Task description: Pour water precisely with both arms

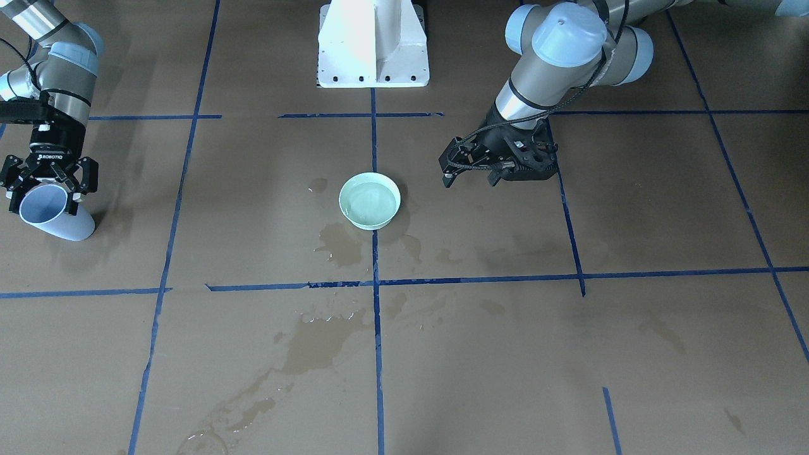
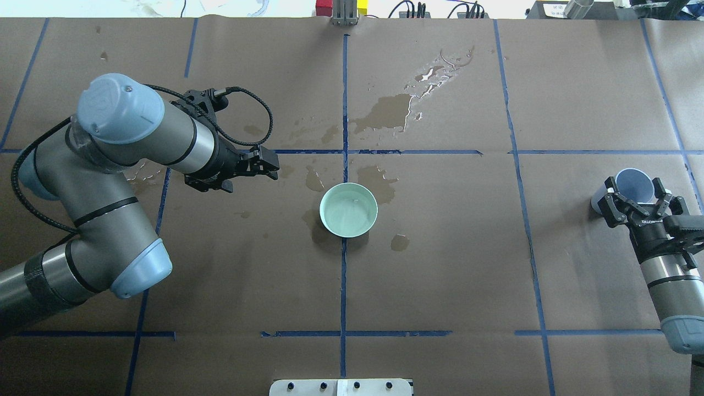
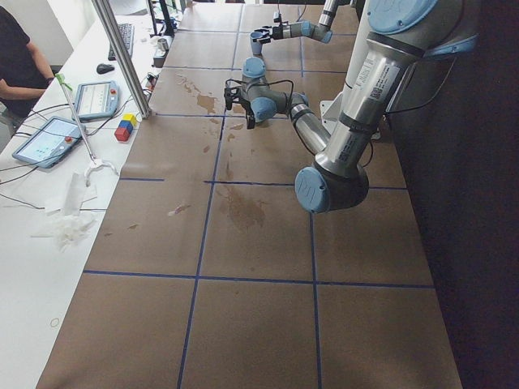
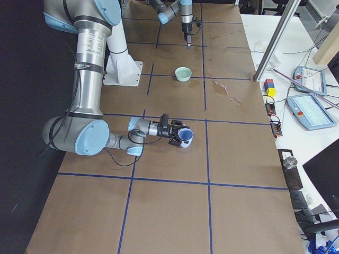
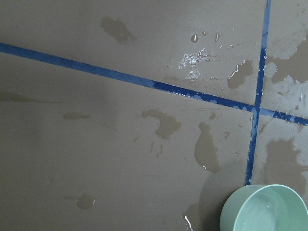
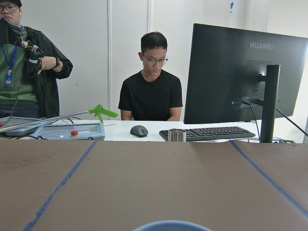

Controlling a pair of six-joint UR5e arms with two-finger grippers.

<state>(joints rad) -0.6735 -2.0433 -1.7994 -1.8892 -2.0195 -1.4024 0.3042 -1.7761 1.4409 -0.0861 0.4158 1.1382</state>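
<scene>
Overhead view. The bowl [image 2: 348, 210], holding water, stands mid-counter [image 2: 440, 286] among puddles [image 2: 385, 113]. The right arm [image 2: 663, 264] has its jaws open around a pale blue cup [image 2: 632, 186], well apart at the bowl's 3 o'clock and standing upright on the table; whether water remains inside cannot be told. The left arm [image 2: 137, 137] hangs its jaws parted and empty near the bowl's 10 o'clock. Likely hazards: the cup may spill on any long carry, and the unsteadied bowl may slide on wet paper if nudged.

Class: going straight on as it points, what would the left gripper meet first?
Probably the wet brown paper table cover just short of the round mint-green bowl, else the bowl's rim; tilt of the left gripper is hard to judge.
</scene>
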